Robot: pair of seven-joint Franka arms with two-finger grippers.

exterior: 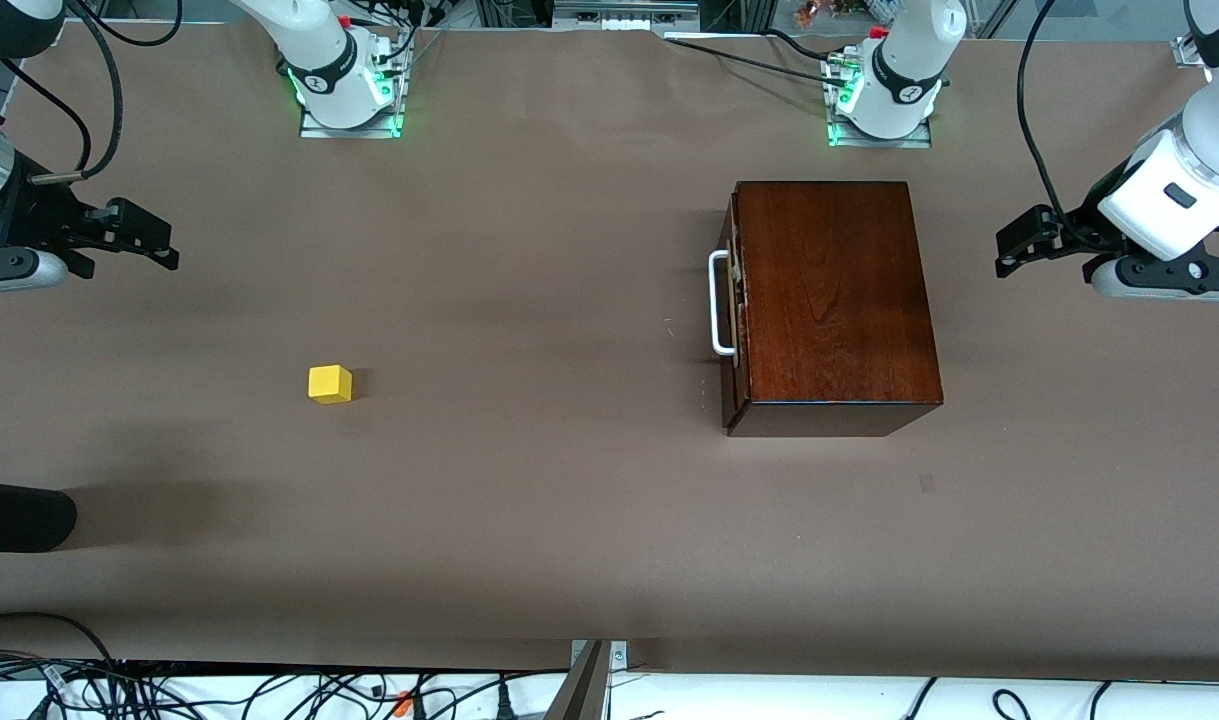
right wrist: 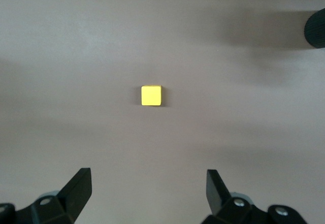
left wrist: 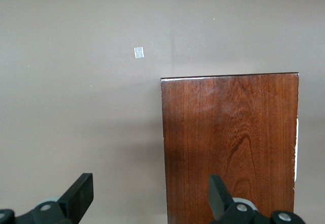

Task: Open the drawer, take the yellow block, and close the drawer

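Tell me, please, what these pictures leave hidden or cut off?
- Inside of the drawer: it is shut in the wooden box in the front view, so its contents are hidden.
- Left gripper, open: fingertips only in the left wrist view; the edge cuts the rest.
- Right gripper, open over the table near the yellow block: likewise cut off.

My right gripper (right wrist: 147, 193) hangs with fingers spread wide over the brown table (right wrist: 61, 56). The yellow block (right wrist: 151, 95) sits alone on it, apart from my fingertips.
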